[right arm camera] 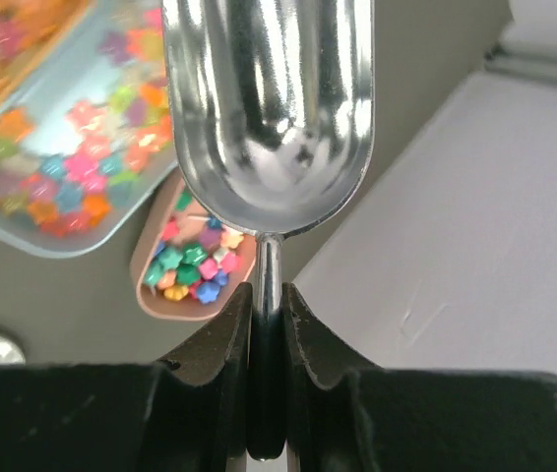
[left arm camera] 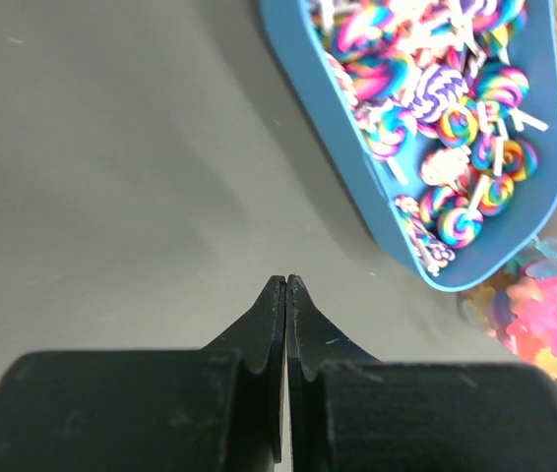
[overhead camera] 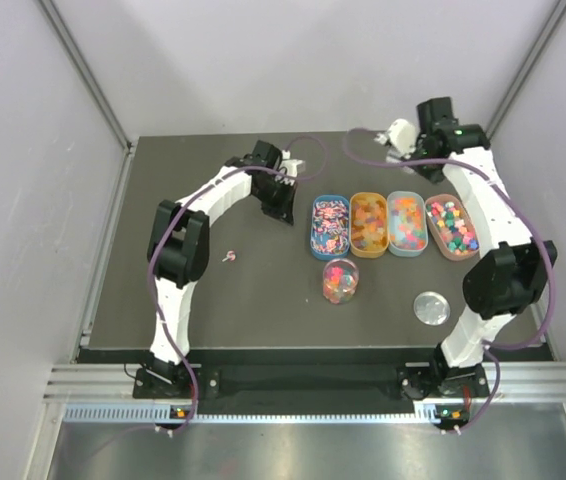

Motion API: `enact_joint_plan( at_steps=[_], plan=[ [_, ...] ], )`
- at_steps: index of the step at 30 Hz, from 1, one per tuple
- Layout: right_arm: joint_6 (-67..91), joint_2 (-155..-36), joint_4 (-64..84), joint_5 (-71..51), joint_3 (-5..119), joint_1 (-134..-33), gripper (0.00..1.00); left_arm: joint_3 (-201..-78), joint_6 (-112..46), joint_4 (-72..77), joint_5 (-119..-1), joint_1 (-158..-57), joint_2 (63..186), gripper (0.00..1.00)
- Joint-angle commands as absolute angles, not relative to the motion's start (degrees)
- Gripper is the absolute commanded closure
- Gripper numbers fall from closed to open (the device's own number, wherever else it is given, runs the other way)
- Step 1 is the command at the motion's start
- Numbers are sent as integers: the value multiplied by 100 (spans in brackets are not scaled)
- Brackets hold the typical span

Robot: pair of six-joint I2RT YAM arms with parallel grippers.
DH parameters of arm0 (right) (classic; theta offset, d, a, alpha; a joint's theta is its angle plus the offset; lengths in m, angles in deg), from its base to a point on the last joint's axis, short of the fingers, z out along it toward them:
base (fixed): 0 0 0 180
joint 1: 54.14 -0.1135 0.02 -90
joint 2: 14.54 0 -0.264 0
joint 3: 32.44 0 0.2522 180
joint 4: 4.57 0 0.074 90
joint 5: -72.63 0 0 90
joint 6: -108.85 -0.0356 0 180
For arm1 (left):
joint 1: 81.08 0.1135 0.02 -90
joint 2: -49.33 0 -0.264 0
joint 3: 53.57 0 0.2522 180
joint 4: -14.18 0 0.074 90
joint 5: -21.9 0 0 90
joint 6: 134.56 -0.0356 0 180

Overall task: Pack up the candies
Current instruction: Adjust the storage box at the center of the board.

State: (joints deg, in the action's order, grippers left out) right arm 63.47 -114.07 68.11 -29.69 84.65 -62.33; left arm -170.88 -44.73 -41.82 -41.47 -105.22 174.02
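The right claw (right arm camera: 269, 295) pinches the thin handle of a shiny scoop (right arm camera: 269, 108). Its two fingers are almost together. The scoop has nothing in it. It hangs near the far right corner, over the end of the brown tray (right arm camera: 195, 313). The left claw (left arm camera: 286, 285) is squeezed tight and holds nothing. It hovers over the dark surface (overhead camera: 223, 310), just beside the blue tray (left arm camera: 362, 187).

Most of the candies (right arm camera: 195, 265) sit in four trays (overhead camera: 312, 228) in a row. Some candies are in the clear jar (overhead camera: 340, 280) in front of the trays, and it looks quite full. The lid (overhead camera: 430, 307) lies flat on the surface, well apart from the jar. One little stray candy (overhead camera: 228, 258) lies alone, over on the left.

So I think the packing is partly done. Candies are in the jar, but the jar is not closed. What is left may be another scoop or two, and then putting the lid on. The stray candy may need picking up too.
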Motion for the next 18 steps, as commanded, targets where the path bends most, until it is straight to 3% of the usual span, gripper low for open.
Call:
enact_joint_plan(
  at_steps=[1,6,11,18],
  plan=[
    [7131,-11474,7931,-3221,8810,-6872,100,-17095,-4474,-4080,-3769,-10551,17132,100],
    [7922,-11545,8250,-3599,8996,-7706,100,-17245,-4167,-4072,-3462,-10551,17194,100],
    [8695,-11465,7967,-4039,8363,-8059,100,-16903,-3807,-3896,-3374,-10507,16931,100],
    [9091,-11763,7846,-4540,8582,-8428,100,-16771,-3280,-3685,-2847,-10270,16930,100]
  ],
)
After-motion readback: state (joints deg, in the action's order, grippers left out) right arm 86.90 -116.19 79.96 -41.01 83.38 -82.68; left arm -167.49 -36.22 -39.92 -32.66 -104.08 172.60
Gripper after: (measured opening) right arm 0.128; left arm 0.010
